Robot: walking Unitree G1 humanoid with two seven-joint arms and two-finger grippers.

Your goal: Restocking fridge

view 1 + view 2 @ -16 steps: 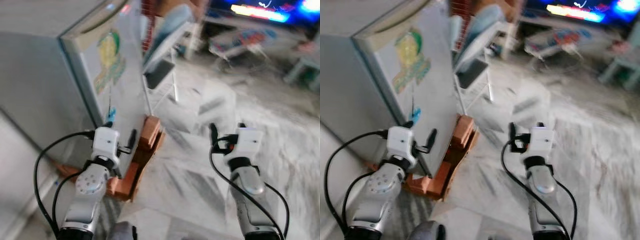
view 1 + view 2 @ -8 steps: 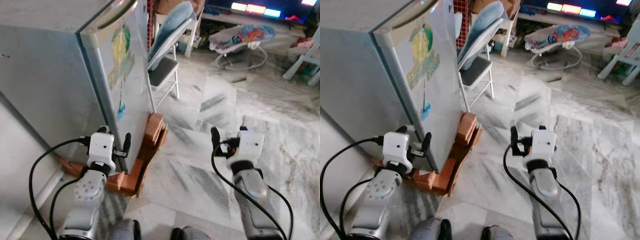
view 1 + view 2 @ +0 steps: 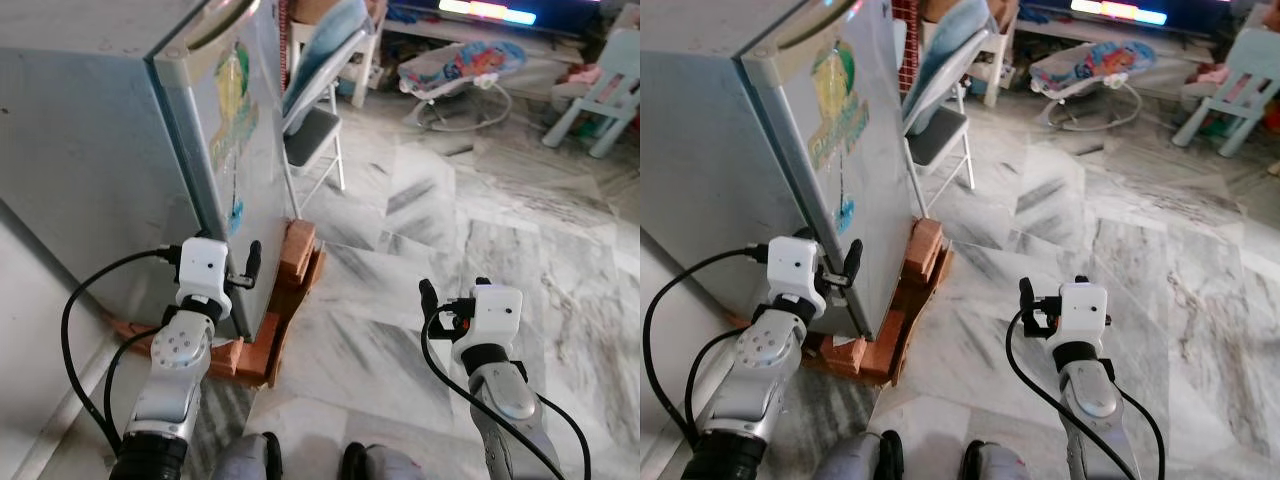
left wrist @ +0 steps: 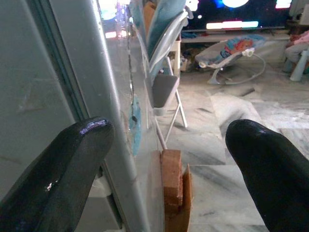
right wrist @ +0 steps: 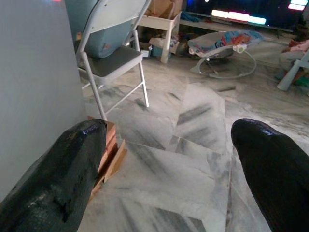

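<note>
A small grey-blue fridge (image 3: 100, 150) stands at the left, its door (image 3: 238, 120) shut and carrying a green and yellow sticker. My left gripper (image 3: 210, 252) is open at the fridge's lower front corner. In the left wrist view the door's edge (image 4: 113, 145) runs between the two black fingers (image 4: 72, 159). My right gripper (image 3: 452, 288) is open and holds nothing, hanging over the marble floor (image 3: 400, 230) well to the right of the fridge. Both of its black fingers (image 5: 63, 164) show apart in the right wrist view.
The fridge rests on a base of red bricks (image 3: 296, 256). A white folding chair (image 3: 318, 130) leans close behind the door side. Farther back lie a baby bouncer (image 3: 462, 66) and a pale blue small chair (image 3: 608, 88). A white wall (image 3: 30, 330) runs at the left.
The whole picture has shifted and sharpened as the camera moved. The fridge's front corner now sits closer to my left gripper. Both grippers stay open.
</note>
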